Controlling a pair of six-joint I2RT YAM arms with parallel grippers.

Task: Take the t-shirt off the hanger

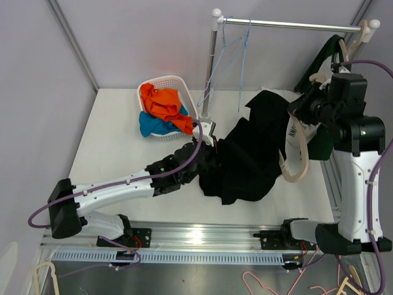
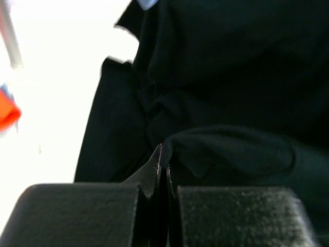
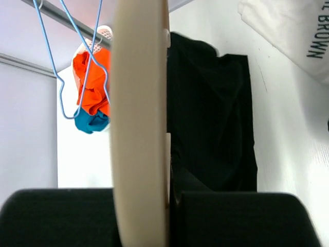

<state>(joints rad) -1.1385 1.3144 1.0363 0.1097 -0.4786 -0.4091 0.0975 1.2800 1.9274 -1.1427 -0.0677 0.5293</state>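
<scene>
Black t-shirt (image 1: 252, 153): held up off bench (image 1: 110, 135), centre of overhead frame. Left tool (image 2: 163, 164): clenched on a fold at the t-shirt's left edge. Right tool (image 1: 302, 114): right of frame, grasping cream hanger (image 3: 139, 103) by the t-shirt's right edge. Basket (image 1: 161, 80) of orange and blue cloth: upper left of centre.

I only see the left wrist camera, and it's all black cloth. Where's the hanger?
Observer: The right hand holds the cream hanger up at the table's right side.
Operator: Is the shirt on it?
Observer: Partly. The black t-shirt is held up above the table, and one arm of the hanger is still in it.
Operator: What's the orange blur on my left?
Observer: Orange cloth in a white basket.
</scene>
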